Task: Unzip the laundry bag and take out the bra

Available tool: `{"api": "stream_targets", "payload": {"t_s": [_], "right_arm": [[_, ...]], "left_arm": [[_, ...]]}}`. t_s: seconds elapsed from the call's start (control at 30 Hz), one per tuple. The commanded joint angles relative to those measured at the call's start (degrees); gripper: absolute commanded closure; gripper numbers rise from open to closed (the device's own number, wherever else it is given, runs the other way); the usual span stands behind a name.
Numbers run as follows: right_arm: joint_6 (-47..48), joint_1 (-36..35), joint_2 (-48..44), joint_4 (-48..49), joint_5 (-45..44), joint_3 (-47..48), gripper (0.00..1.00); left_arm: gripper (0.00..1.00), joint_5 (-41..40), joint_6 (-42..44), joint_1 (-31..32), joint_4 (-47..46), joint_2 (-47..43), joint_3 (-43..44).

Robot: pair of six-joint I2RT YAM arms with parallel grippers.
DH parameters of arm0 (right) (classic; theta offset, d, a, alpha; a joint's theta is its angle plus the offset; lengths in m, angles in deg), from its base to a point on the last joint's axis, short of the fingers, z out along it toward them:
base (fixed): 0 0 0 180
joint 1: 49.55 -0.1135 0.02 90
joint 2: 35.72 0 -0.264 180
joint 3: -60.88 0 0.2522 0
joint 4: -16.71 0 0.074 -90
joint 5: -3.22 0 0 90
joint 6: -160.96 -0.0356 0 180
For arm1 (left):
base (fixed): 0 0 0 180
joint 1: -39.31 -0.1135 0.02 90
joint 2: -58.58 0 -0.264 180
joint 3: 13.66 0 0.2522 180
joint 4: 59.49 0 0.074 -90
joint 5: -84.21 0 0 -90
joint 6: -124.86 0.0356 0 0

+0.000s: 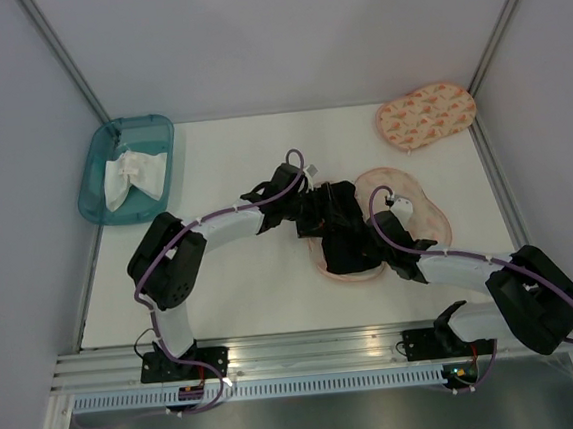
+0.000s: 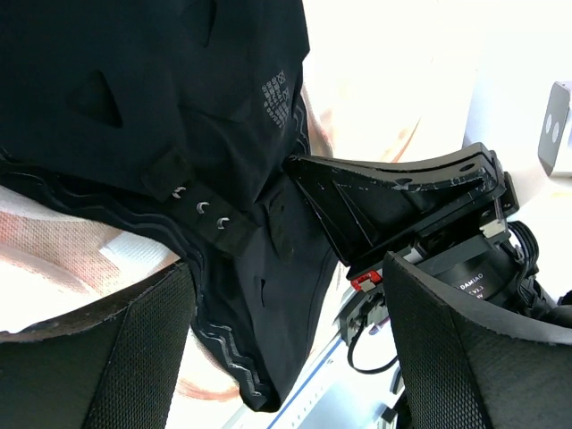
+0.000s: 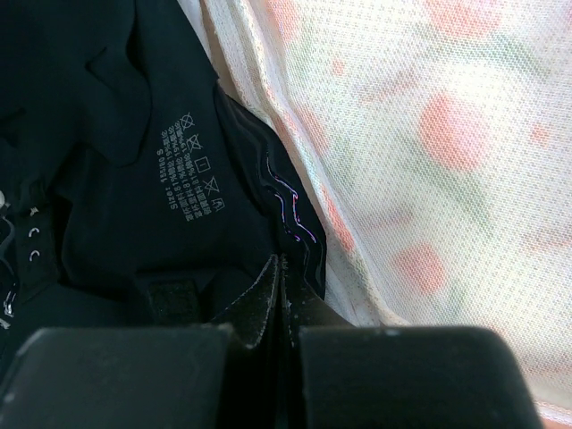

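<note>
The laundry bag (image 1: 429,218) lies open in the middle right of the table, its peach printed mesh filling the right half of the right wrist view (image 3: 429,161). The black bra (image 1: 350,251) lies bunched on the bag's left half. My right gripper (image 1: 369,239) is shut, its tips (image 3: 279,271) pinched together on the bra's wavy black edge (image 3: 134,179). My left gripper (image 1: 314,208) is open just left of it. In the left wrist view the bra (image 2: 179,89) lies beyond the wide-apart fingers (image 2: 116,357), which are not around it. The right gripper's finger (image 2: 393,192) shows there, touching the bra.
A second, closed peach printed pouch (image 1: 426,115) lies at the back right corner. A teal tray (image 1: 97,171) holding a white cloth (image 1: 133,176) stands at the back left. Walls enclose the table on three sides.
</note>
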Motion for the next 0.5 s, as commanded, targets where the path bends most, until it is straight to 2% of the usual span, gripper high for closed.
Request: {"api": "stream_targets", "payload": {"t_s": [0.0, 0.2, 0.47], "right_arm": [[1.0, 0.2, 0.6, -3.7, -0.5, -0.3, 1.00], [0.9, 0.2, 0.6, -3.5, -0.7, -0.4, 0.99], [0.9, 0.2, 0.1, -3.7, -0.5, -0.3, 1.00]], "left_arm": [[0.13, 1.1, 1.7, 0.5, 1.5, -0.6, 2.9], [0.12, 0.8, 1.2, 0.5, 0.1, -1.4, 2.5], [0.15, 1.9, -1.0, 0.5, -2.9, 5.4, 2.6]]}}
